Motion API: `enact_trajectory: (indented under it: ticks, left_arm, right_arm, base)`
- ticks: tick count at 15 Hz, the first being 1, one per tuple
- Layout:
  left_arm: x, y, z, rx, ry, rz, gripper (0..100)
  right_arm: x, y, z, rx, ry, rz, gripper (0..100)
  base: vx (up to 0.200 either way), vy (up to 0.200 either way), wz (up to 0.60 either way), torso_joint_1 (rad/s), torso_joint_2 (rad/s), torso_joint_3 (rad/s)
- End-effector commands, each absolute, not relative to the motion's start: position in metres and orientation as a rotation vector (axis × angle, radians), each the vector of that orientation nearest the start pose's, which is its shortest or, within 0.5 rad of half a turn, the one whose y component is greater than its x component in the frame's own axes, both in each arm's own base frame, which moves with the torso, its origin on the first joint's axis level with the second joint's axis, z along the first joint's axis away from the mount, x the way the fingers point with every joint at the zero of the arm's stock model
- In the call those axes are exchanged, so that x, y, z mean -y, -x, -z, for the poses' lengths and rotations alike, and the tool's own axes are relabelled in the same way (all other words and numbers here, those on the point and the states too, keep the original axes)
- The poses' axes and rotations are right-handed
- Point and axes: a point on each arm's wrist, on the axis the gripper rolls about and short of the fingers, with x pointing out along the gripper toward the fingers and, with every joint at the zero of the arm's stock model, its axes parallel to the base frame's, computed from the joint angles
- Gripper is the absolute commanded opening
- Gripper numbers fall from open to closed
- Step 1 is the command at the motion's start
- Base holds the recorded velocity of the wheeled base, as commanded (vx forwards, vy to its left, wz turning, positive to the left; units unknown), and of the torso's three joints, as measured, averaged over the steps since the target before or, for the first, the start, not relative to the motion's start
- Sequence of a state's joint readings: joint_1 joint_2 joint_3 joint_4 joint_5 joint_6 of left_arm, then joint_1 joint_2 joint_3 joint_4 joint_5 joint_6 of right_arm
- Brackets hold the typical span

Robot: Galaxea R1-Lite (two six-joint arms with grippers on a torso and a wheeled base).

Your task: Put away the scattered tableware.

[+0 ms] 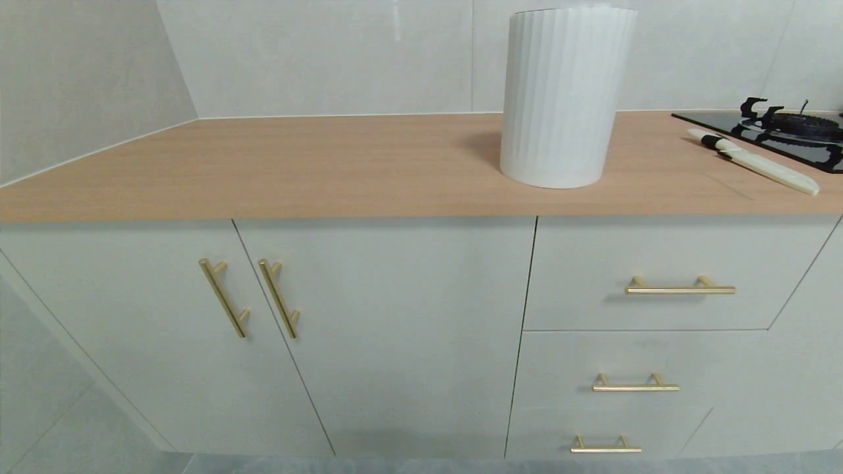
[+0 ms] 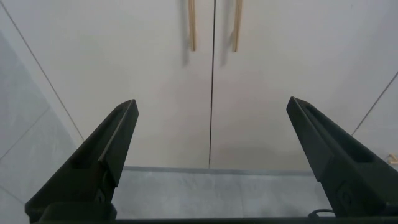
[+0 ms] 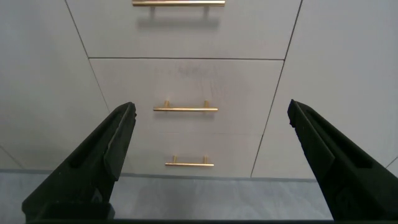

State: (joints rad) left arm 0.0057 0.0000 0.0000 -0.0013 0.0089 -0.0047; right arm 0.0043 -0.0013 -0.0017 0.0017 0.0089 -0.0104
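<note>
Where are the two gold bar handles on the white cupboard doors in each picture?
Head view: gold bar handles side by side, left of the white drawers.
Left wrist view: straddling the door seam, beyond the left gripper.
Right wrist view: drawers instead.
Shared landmark: grey floor.

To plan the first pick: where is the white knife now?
In the head view the white knife lies at the right end of the wooden counter, beside the black stove and right of the white ribbed container.
</note>
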Motion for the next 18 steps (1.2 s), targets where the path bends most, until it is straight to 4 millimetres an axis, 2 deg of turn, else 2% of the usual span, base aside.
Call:
enact_trajectory:
  ticks: [1,8,14,18]
  left_arm:
    - [-0.0001,0.0228,-0.0756,0.002,0.005,-0.015,100]
    - [-0.0001,0.0228,-0.0756,0.002,0.006,-0.015,100]
    - [-0.0001,0.0228,-0.0756,0.002,0.005,-0.015,100]
    - [-0.0001,0.0228,-0.0756,0.002,0.006,-0.015,100]
  right_arm:
    - [-0.0001,0.0229,-0.0757,0.0,0.011,-0.014,100]
    - [-0.0001,0.0229,-0.0757,0.0,0.011,-0.014,100]
    - [-0.0001,0.0229,-0.0757,0.0,0.011,-0.014,100]
    - [-0.0001,0.0229,-0.0757,0.0,0.011,-0.014,100]
  base:
    - [0.0,-0.2,0.0,-0.002,0.0,-0.007]
    - [0.0,-0.2,0.0,0.002,0.0,0.004]
    - [0.0,0.0,0.0,0.0,0.0,0.0]
    - [0.2,0.0,0.0,-0.001,0.0,0.005]
